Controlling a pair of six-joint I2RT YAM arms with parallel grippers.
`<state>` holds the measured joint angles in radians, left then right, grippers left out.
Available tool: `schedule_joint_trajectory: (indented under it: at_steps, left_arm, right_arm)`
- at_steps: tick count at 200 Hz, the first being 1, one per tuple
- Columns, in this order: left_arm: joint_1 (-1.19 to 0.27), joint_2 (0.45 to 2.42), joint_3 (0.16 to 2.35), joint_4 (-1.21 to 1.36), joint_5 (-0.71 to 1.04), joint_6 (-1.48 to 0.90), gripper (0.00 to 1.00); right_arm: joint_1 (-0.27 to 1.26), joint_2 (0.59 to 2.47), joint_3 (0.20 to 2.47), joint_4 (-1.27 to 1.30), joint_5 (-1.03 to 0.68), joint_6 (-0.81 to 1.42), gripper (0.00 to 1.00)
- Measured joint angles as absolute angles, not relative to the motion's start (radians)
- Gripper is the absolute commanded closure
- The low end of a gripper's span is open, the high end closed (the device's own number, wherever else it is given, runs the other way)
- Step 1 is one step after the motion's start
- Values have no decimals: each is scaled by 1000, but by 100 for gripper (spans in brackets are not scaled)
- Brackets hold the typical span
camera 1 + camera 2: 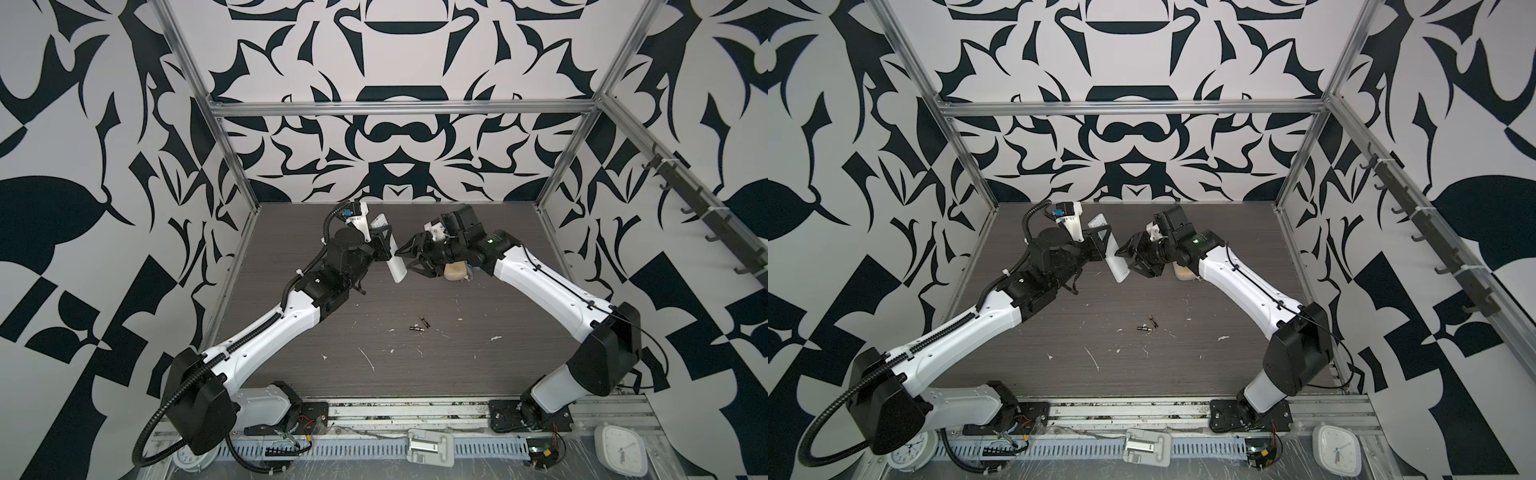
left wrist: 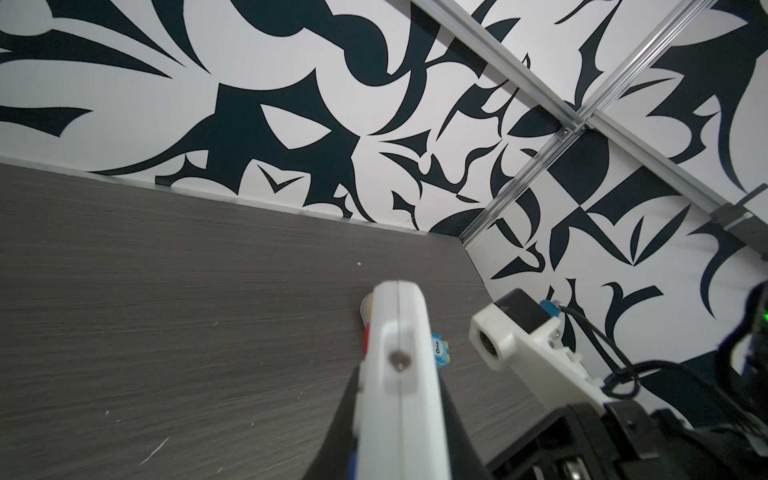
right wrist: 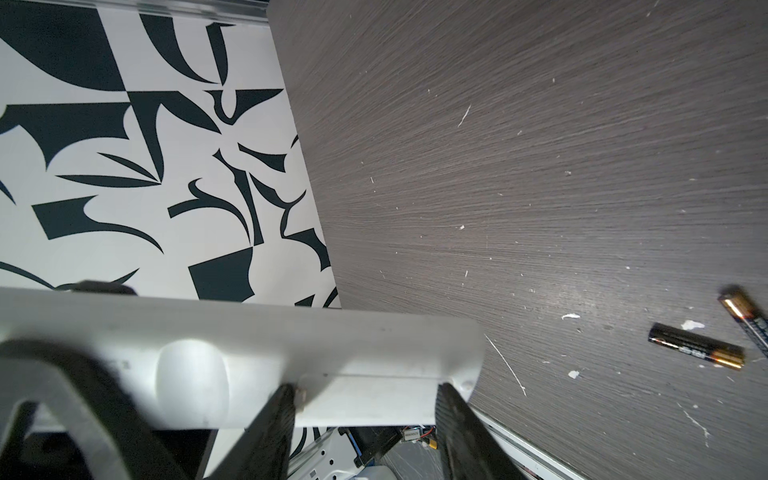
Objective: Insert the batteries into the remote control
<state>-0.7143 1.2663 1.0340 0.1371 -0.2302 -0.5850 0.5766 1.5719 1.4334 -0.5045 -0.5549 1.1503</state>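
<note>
White remote control is up off the worktop, pinched across its width by the left hand. Its long axis runs far to near, leaning slightly right in both top views, plain back toward the right arm. Right hand has jaws half spread, fingertips flanking the back panel at the remote's near end; can't tell if they press. Both batteries lie loose on the worktop just beside each other, well apart from either hand, frontward of the right hand. My read: panel comes off first, then the right arm drops for a battery.
</note>
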Motion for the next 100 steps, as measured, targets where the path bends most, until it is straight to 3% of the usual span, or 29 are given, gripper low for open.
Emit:
schedule_joint_trajectory:
  at_steps: [100]
  left_arm:
    - [-733, 1242, 1063, 74, -250, -527, 100]
  right_arm:
    - [571, 1573, 1456, -568, -513, 1122, 46]
